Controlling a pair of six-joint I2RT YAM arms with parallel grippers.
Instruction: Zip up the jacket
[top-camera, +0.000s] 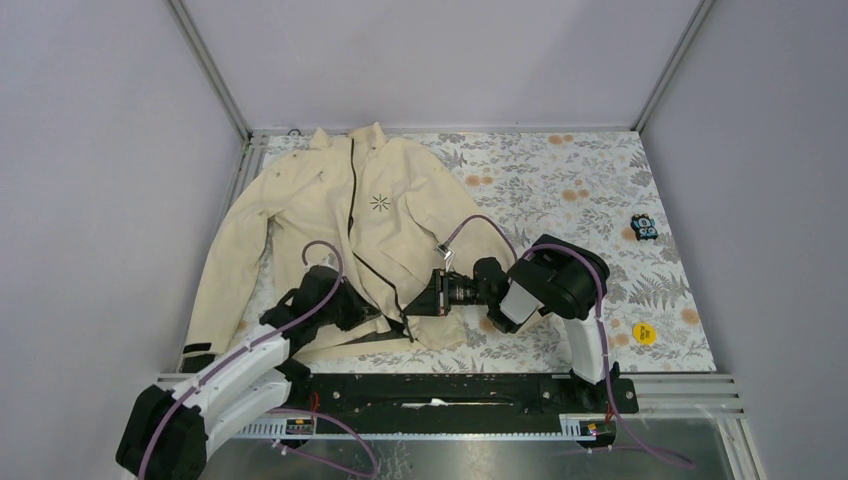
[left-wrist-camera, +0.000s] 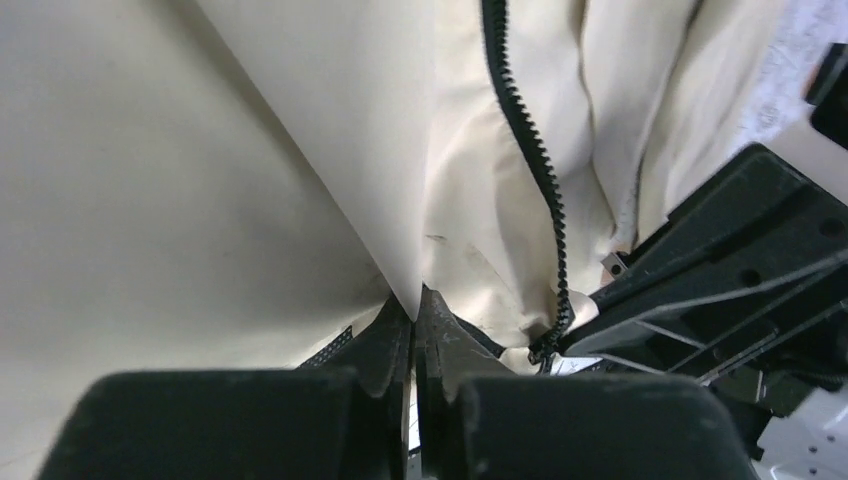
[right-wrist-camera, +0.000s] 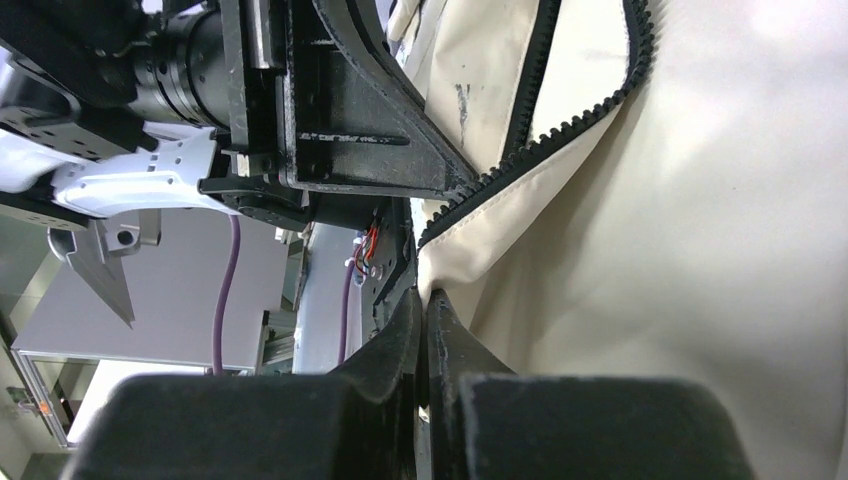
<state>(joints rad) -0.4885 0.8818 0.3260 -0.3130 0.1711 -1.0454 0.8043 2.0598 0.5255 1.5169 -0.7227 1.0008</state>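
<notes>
Limp and light, the cream fabric jacket lies left of centre on the floral desk, with the left claw and right claw each clamped on its hem beside the dark zipper, probably the best hold.

Even, soft light; wrist views blur up close.

The jacket is matt cream cloth, smooth and softly creased, with a dark toothed zipper; the left claw and right claw are matt black plastic, the worktop a floral print.
</notes>
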